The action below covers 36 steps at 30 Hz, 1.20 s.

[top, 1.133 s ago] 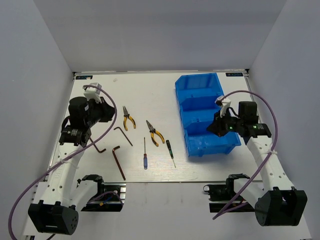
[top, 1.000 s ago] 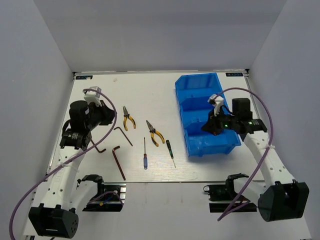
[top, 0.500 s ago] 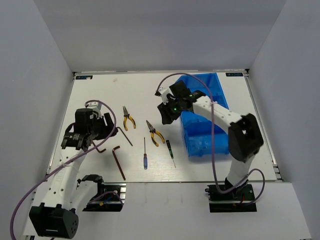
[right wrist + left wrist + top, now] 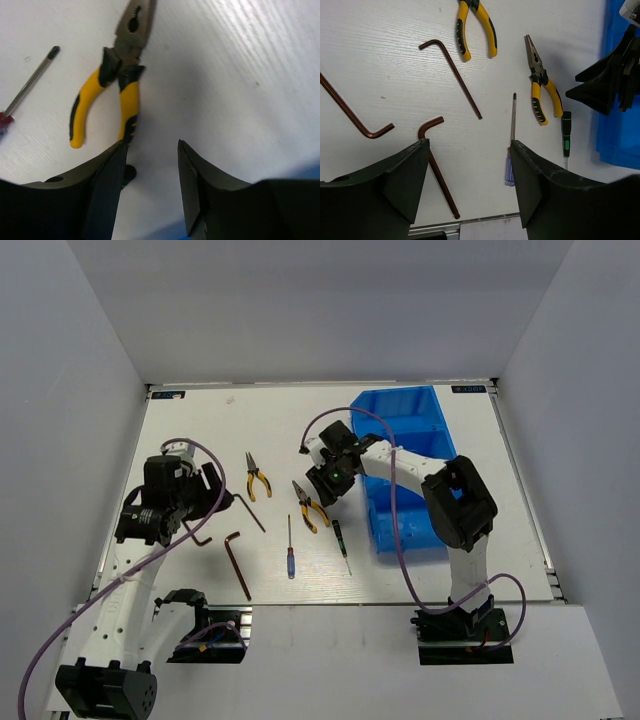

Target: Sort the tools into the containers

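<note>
— Since half a second ago the right gripper (image 4: 324,484) has moved a little away from the blue bin (image 4: 395,408), closer to the pliers (image 4: 122,70). Does it hold something?
— No. Its jaws are about half open and empty, just above these pliers on the counter (image 4: 200,425).
— And the left gripper (image 4: 469,145)?
— Wide open, empty, above the hex keys (image 4: 460,79). The other pliers (image 4: 257,476) and both screwdrivers (image 4: 290,560) lie on the counter, left of the bin.
</note>
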Motion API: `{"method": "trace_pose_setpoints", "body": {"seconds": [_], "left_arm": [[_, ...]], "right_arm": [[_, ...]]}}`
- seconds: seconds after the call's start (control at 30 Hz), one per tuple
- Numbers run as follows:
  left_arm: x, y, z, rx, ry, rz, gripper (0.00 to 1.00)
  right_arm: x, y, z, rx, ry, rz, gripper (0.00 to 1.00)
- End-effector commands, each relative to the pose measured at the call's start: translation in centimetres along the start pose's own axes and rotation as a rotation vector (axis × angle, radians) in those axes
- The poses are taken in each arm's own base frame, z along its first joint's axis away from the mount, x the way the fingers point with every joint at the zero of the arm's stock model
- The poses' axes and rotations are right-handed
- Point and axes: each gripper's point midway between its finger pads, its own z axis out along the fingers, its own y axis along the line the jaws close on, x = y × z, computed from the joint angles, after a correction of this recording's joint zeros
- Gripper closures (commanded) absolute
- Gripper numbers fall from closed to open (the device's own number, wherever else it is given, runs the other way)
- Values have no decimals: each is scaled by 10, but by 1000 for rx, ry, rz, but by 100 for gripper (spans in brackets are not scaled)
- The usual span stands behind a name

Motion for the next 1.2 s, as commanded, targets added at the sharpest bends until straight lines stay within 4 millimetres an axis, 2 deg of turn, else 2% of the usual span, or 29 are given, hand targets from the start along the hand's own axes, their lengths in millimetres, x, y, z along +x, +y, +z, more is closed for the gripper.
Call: {"method": "trace_pose_setpoints", "body": {"seconds": [0.0, 0.1, 0.13, 0.17, 0.3, 0.33, 0.43, 0.5, 0.53, 0.57, 0.6, 0.63, 0.67, 0.73, 0.83, 0.87, 0.9, 0.93, 1.0, 1.03, 1.07, 1.1, 1.13, 1.17], "left_arm": [[-11, -7, 2, 28, -19, -7, 24], [-12, -10, 2, 40, -24, -5, 24], [-16, -11, 0, 43, -34, 6, 24], [-16, -11, 0, 43, -34, 15, 24], [-17, -11, -2, 42, -33, 24, 24], [-13, -9, 0, 39, -23, 22, 24], [-8, -10, 5, 55, -15, 22, 24], [-7, -11, 7, 65, -14, 23, 26], [-12, -13, 8, 72, -34, 26, 26], [-7, -12, 12, 73, -11, 23, 27], [-11, -13, 13, 79, -26, 26, 29], [-10, -14, 19, 83, -7, 23, 29], [-13, -16, 22, 95, -12, 25, 30], [-11, -15, 31, 98, 5, 32, 30], [-14, -15, 49, 102, 20, 38, 30], [-17, -15, 54, 104, 15, 40, 30], [-13, -12, 65, 93, 45, 33, 30], [-14, -15, 70, 98, 52, 48, 30], [-19, -15, 81, 96, 55, 56, 30], [-16, -11, 93, 85, 87, 62, 30], [-11, -8, 99, 74, 115, 56, 30], [-18, -12, 105, 75, 106, 79, 30], [-18, -7, 111, 58, 119, 95, 30], [-8, -5, 124, 40, 169, 95, 32]], "right_arm": [[-21, 17, -1, 11, -50, -55, 49], [-16, 22, 15, 46, -26, -70, 49], [-15, 16, 17, 82, -20, -69, 49], [-12, 20, 23, 82, -6, -80, 49], [-3, 17, 35, 140, 25, -100, 49], [-1, 5, 34, 209, 37, -101, 49], [11, -2, 46, 236, 84, -89, 50], [23, -3, 51, 230, 114, -79, 60], [24, -3, 52, 222, 116, -75, 69], [30, -3, 54, 213, 134, -77, 89], [33, 2, 54, 186, 141, -69, 96], [37, 4, 54, 165, 149, -59, 100], [39, 15, 54, 93, 153, -42, 100], [35, 23, 49, 17, 139, -11, 100], [8, 22, 32, -29, 62, -24, 100], [-12, 15, 21, -16, 14, -27, 100], [-42, 11, 8, 0, -58, -43, 100], [-47, -6, 0, 24, -57, -27, 100], [-106, -17, -33, 67, -192, -53, 100], [-114, -35, -45, 108, -214, -49, 100], [-128, -44, -54, 145, -250, -65, 100], [-144, -50, -69, 172, -294, -81, 100], [-147, -68, -77, 209, -313, -64, 100], [-153, -78, -85, 244, -331, -67, 100]]}}
